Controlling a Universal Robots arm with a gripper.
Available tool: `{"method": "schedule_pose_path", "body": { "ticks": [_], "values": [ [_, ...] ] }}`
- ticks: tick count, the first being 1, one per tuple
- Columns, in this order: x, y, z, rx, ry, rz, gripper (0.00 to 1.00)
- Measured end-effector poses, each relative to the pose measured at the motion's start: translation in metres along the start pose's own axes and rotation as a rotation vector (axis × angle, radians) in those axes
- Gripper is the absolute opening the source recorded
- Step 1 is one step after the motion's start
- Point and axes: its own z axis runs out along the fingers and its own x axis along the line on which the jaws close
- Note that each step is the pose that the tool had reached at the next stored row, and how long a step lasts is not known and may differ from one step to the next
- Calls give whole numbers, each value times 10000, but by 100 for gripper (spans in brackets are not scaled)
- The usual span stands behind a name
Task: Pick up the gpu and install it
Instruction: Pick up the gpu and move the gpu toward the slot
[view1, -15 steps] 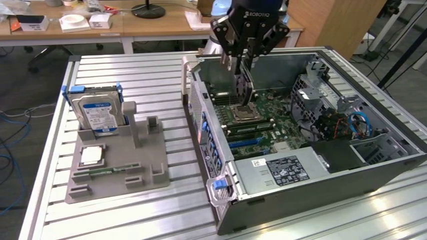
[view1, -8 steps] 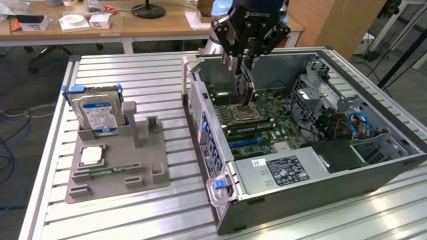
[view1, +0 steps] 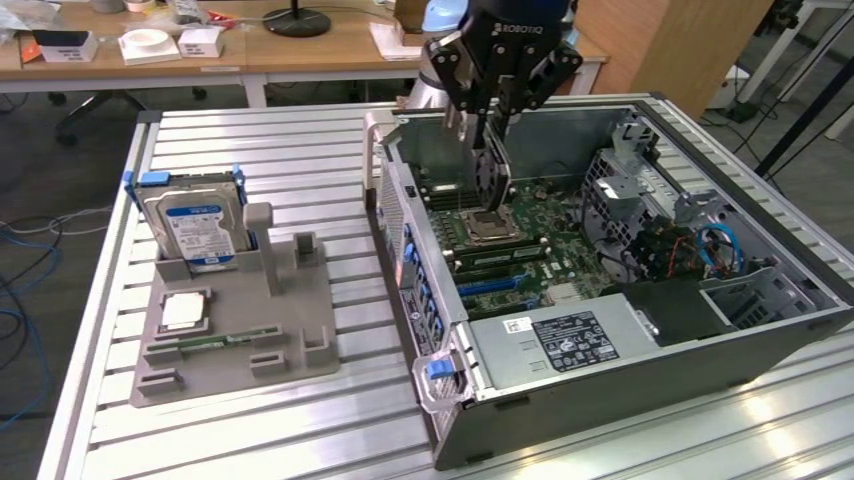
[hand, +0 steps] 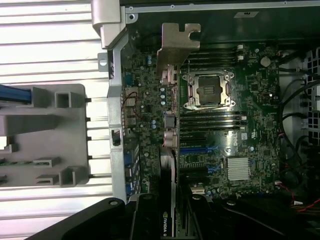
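The gpu (view1: 495, 172) hangs edge-down from my gripper (view1: 489, 120), which is shut on its top edge. It is a thin card with a black cooler. It hovers over the open computer case (view1: 747, 330), well above the motherboard, near the CPU socket (view1: 486, 228). In the wrist view the gpu (hand: 170, 150) is seen edge-on. Its silver end bracket (hand: 177, 45) points toward the case's rear wall, and its black cooler sits between my fingers (hand: 145, 220). The blue expansion slots (hand: 200, 149) lie beside the card on the motherboard.
A grey fixture (view1: 234, 335) on the slatted aluminium table holds a blue-labelled hard drive (view1: 198, 225), a CPU chip (view1: 182, 312) and a memory stick (view1: 214, 340). The case has cables (view1: 714, 250) and a power supply (view1: 574, 340) inside. A wooden desk (view1: 307, 50) stands behind.
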Motion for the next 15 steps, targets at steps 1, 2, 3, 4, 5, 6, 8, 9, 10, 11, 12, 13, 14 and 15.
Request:
{"method": "schedule_pose_path", "body": {
  "ticks": [1, 2, 3, 4, 5, 6, 8, 9, 10, 11, 12, 13, 14, 15],
  "values": [
    [-2, 0, 0, 0, 0, 1, 26],
    [-6, 0, 0, 1, 0, 0, 26],
    [-10, 1, 0, 0, 0, 0, 26],
    [-14, 1, 0, 0, 0, 0, 26],
    [-17, 1, 0, 0, 0, 1, 26],
    [-21, 2, 0, 0, -1, 0, 26],
    [-30, 2, 0, 0, 0, 0, 26],
    [-34, 3, 0, 0, 0, 0, 26],
    [-38, 3, 0, 0, 0, 0, 26],
    [-42, 3, 0, 0, 0, 0, 26],
    [-45, 3, 0, 0, 0, 1, 26],
    [-49, 4, 0, 0, 0, 0, 26],
    [-53, 4, 0, 0, 0, 0, 26],
    [-56, 4, 0, 0, 0, 0, 26]
  ]
}}
